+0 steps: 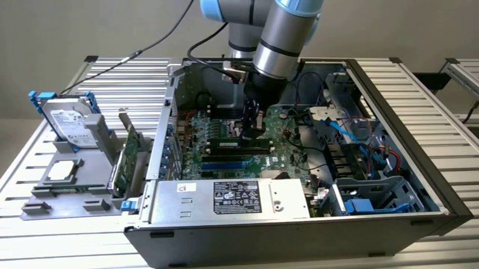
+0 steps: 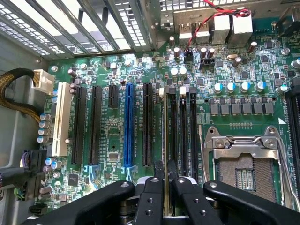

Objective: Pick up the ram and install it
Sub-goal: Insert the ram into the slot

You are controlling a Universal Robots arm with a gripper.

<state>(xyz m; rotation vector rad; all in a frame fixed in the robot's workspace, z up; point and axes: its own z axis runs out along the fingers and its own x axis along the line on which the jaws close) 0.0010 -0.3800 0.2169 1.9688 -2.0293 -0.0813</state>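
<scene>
Ram (image 2: 165, 131) is hanging edge-on, pinched in the narrowed end effector (image 2: 165, 176), lining up over the black slots (image 2: 182, 131) beside the processor socket (image 2: 243, 164). It's looking light, stiff and fragile, probably best held by its top edge.

Open room around the ram (image 2: 165, 145) above motherboard (image 2: 112, 133); cables (image 1: 340, 131), drive cage (image 1: 374, 196) well apart

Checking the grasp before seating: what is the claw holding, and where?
The ram, seen edge-on, pinched across its flat faces by the claw.
</scene>
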